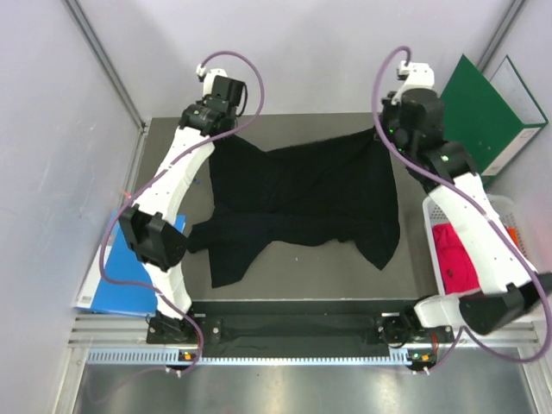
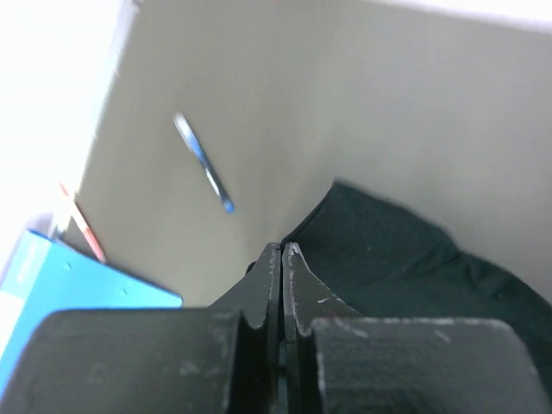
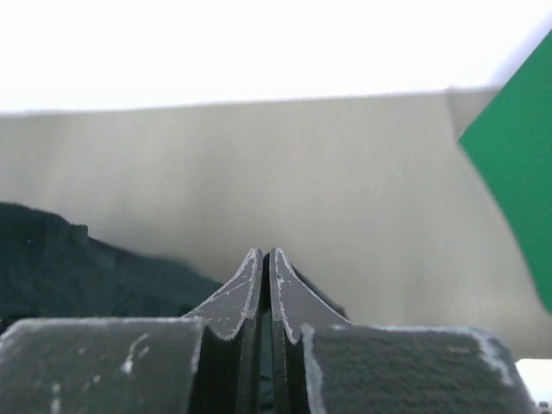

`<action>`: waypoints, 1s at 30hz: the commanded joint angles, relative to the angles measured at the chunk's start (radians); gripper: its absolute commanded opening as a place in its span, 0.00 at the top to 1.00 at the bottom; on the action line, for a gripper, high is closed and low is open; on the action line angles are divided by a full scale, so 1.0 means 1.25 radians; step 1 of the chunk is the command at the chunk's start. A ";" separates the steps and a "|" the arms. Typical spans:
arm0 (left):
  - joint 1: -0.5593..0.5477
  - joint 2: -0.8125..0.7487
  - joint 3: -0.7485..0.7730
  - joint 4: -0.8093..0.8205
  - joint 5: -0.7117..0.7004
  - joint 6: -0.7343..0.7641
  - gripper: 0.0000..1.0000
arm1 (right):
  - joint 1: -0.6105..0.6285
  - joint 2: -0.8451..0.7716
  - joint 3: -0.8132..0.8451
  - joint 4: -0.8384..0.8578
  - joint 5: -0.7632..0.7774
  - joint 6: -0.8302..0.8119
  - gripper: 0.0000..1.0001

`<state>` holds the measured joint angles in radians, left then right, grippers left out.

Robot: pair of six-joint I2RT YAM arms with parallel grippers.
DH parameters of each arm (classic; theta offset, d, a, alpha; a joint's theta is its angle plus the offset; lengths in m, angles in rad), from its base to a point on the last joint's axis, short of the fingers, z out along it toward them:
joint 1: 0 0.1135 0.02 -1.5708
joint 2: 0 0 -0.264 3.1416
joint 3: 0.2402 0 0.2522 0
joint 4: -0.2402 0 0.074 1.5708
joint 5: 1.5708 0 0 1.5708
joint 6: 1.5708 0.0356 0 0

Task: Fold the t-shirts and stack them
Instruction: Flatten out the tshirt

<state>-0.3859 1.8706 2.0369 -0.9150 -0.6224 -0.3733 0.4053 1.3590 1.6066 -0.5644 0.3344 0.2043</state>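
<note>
black t-shirt [image 1: 302, 203]: spread across frame centre; soft, light, limp; we would take it by the corners
left gripper [image 2: 281, 250]: jaws pressed together, seemingly pinching the shirt's upper-left corner
right gripper [image 3: 263, 254]: jaws pressed together; likely pinching the upper-right corner

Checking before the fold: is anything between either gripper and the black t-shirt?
Nothing visible. The left gripper and right gripper are shut at the far corners of the black t-shirt, apparently pinching it. The green folder stands clear to the right.
</note>
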 commanded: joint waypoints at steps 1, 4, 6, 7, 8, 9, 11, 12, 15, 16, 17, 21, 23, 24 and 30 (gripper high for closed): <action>0.003 -0.117 0.098 0.064 -0.082 0.064 1.00 | -0.006 -0.084 0.043 0.060 0.005 -0.025 1.00; 0.003 -0.161 0.131 0.092 -0.132 0.119 1.00 | -0.006 -0.142 0.047 0.069 0.007 -0.039 1.00; 0.003 -0.197 0.151 0.108 -0.145 0.160 1.00 | -0.005 -0.180 0.054 0.067 0.012 -0.047 1.00; 0.002 -0.209 0.158 0.121 -0.148 0.168 1.00 | -0.005 -0.201 0.058 0.063 0.018 -0.048 1.00; 0.002 -0.221 0.163 0.131 -0.145 0.178 1.00 | -0.005 -0.210 0.065 0.061 0.017 -0.050 1.00; 0.002 -0.247 0.176 0.138 -0.140 0.192 1.00 | -0.005 -0.217 0.079 0.056 0.020 -0.054 1.00; 0.002 -0.280 0.189 0.154 -0.124 0.204 1.00 | -0.005 -0.237 0.096 0.054 0.021 -0.062 1.00; 0.002 -0.294 0.203 0.156 -0.106 0.205 1.00 | -0.005 -0.243 0.115 0.054 0.020 -0.064 1.00; 0.002 -0.342 0.211 0.185 -0.073 0.213 1.00 | -0.005 -0.261 0.152 0.059 0.025 -0.076 1.00; 0.001 -0.353 0.211 0.191 -0.065 0.214 1.00 | -0.005 -0.270 0.159 0.062 0.025 -0.080 1.00; 0.002 -0.376 0.214 0.207 -0.058 0.219 1.00 | -0.006 -0.275 0.166 0.076 0.026 -0.081 1.00; 0.002 -0.423 0.237 0.225 -0.042 0.223 1.00 | -0.006 -0.293 0.214 0.094 0.026 -0.081 1.00; 0.001 -0.442 0.249 0.228 -0.041 0.227 1.00 | -0.005 -0.302 0.231 0.091 0.026 -0.074 1.00; 0.002 -0.450 0.260 0.228 -0.041 0.231 1.00 | -0.005 -0.303 0.247 0.082 0.026 -0.071 1.00; 0.002 -0.486 0.314 0.236 -0.046 0.261 1.00 | -0.005 -0.315 0.335 0.042 0.023 -0.055 1.00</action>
<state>-0.3870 1.3025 2.3825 -0.7078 -0.6682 -0.0937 0.4049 0.9882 1.9369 -0.5323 0.3393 0.1284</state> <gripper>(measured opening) 0.013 0.013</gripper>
